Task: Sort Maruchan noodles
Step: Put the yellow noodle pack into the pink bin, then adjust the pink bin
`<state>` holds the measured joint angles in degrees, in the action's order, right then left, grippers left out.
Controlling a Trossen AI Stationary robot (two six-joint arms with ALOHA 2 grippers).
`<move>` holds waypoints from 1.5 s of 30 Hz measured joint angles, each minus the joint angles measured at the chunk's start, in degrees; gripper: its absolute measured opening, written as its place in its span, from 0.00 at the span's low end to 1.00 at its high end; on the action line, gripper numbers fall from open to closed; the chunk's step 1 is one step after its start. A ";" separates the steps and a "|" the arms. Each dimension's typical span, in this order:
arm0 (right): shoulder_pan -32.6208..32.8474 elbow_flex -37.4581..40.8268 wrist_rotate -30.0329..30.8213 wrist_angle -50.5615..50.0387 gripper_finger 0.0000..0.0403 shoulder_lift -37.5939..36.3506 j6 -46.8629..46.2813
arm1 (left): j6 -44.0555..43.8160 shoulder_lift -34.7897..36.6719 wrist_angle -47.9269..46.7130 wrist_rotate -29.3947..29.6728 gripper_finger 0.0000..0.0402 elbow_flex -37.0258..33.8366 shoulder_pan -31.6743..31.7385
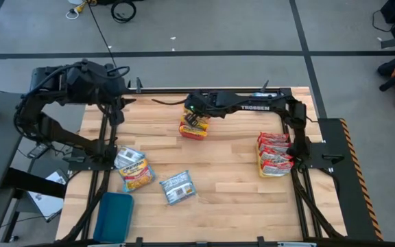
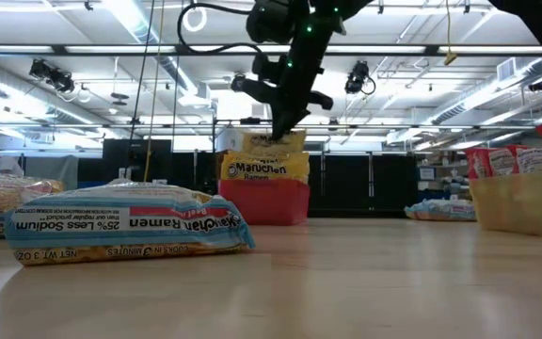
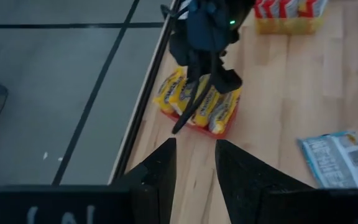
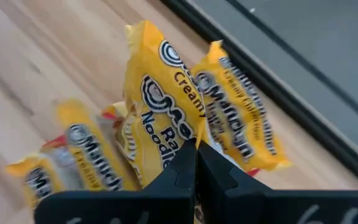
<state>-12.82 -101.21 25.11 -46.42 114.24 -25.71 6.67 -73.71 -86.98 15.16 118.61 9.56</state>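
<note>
From above, the right pincer (image 1: 196, 123) hangs over the red tray (image 1: 193, 132) at the bench's (image 1: 232, 178) far edge. Its wrist view shows it clamped on a yellow Maruchan packet (image 4: 160, 118), upright for filing among matching packets. The left pincer (image 3: 194, 168) waits, part open.

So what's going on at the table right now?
The right gripper is over the red tray at the table's far edge, fingers shut on a yellow noodle packet standing among other yellow ones. The left gripper waits by the far left edge, holding nothing. The yellow tray on the right holds red packets. A blue-edged packet and another packet still lie loose near the blue tray.
</note>
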 joint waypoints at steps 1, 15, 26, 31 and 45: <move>-0.05 0.00 0.81 -0.04 0.02 0.00 0.42 | 0.01 0.00 -0.02 -0.02 0.29 0.00 0.66; -2.31 6.57 -6.09 10.18 0.02 0.07 12.92 | 2.43 -0.66 3.94 -14.11 0.29 0.00 3.41; -1.22 15.81 -10.13 16.56 0.03 -0.31 12.16 | 1.05 -0.52 3.50 -14.22 0.29 0.00 3.39; -1.11 14.10 -10.48 15.59 0.14 -0.32 12.63 | 1.02 -0.52 3.27 -14.21 0.29 0.00 3.39; 8.35 8.59 -16.86 16.80 0.44 -7.52 26.28 | -3.29 0.07 4.09 -14.50 0.29 0.00 3.32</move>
<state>-4.47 -92.62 8.26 -29.63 106.72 0.58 3.37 -73.65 -82.89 0.66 118.61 12.88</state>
